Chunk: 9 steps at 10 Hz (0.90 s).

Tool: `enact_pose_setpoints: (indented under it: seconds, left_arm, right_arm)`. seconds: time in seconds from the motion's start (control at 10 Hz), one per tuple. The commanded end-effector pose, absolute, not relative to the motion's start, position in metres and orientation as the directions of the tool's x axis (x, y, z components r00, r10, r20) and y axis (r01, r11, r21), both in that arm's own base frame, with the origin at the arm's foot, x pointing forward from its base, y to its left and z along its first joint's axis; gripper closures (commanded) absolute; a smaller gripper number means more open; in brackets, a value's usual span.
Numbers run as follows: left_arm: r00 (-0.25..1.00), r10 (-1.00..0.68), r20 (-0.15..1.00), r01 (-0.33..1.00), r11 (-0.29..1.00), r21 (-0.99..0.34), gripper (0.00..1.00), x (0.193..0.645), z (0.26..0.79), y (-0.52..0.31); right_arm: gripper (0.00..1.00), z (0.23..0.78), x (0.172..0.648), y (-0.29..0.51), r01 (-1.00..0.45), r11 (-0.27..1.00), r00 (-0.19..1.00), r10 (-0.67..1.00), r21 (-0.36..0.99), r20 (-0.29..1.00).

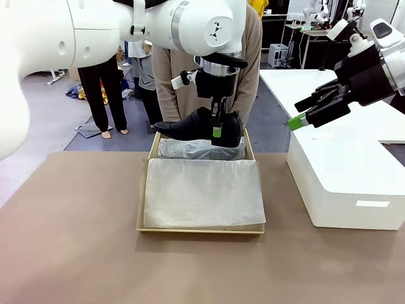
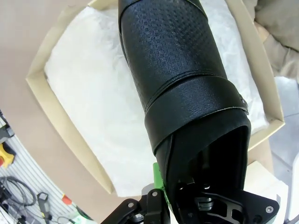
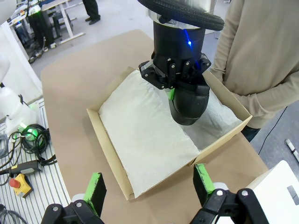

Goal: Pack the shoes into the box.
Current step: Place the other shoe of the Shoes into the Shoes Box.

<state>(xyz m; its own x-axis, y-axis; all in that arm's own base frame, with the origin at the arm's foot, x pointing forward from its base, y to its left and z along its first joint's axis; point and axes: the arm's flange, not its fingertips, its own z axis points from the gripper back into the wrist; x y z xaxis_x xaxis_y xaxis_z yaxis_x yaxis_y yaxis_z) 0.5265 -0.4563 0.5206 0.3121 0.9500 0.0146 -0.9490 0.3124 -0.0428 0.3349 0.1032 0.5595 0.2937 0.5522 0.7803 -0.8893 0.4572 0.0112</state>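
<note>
Above the far end of the box (image 1: 144,190), one of the shoes (image 1: 193,126) hangs in the air. Its toe points toward the robot's left and its heel toward the right, and it clears the crinkled white tissue paper (image 1: 202,193) that lines the box. The left gripper (image 1: 217,132) is clamped on the shoe at the heel end. In the left wrist view a green pad presses the outside of the heel collar, and the other finger appears to go down inside the opening. From there the shoe (image 2: 177,70) runs roughly parallel with the far wall of the box (image 2: 67,126), over the paper and within the walls.

The paper lies fairly smooth across the near part and more crumpled at the far end. Whether the other shoe lies under it cannot be told. The task looks partway at best: this shoe is lifted and lined up over the box but not yet set down. Lowering it and letting go are left, along with whatever the second shoe needs and probably closing up the paper and the flap.

The right gripper (image 1: 302,113) hovers with jaws spread wide and nothing between them. It is off to the right, over the large white block (image 1: 342,183) that stands just beside the box on the brown table (image 1: 76,253). A person (image 1: 253,57) in a beige top stands close behind the box's far end.
</note>
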Motion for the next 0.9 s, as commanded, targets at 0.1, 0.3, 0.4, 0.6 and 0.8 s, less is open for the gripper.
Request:
enact_pose_setpoints:
  seconds: [0.1,0.3,0.4,0.6,0.8]
  left_arm:
    - [0.279,0.960,0.003,-0.958,0.278,-0.066,1.00,0.529,0.518,-0.460]
    - [0.263,0.964,0.031,-0.962,0.264,-0.063,1.00,0.531,0.508,-0.471]
    - [0.222,0.975,0.025,-0.972,0.223,-0.076,1.00,0.531,0.504,-0.475]
    - [0.200,0.979,0.028,-0.977,0.202,-0.076,1.00,0.532,0.494,-0.486]
    - [0.111,0.993,0.035,-0.985,0.114,-0.131,1.00,0.535,0.488,-0.491]
  right_arm:
    - [0.00,0.558,0.338,0.103,-0.901,0.433,0.267,0.540,0.009,0.798]
    - [0.00,0.558,0.338,0.103,-0.901,0.433,0.267,0.540,0.009,0.798]
    - [0.00,0.558,0.338,0.103,-0.901,0.433,0.267,0.540,0.009,0.798]
    - [0.00,0.558,0.338,0.103,-0.901,0.433,0.267,0.540,0.009,0.798]
    - [0.00,0.558,0.338,0.103,-0.901,0.433,0.267,0.540,0.009,0.798]
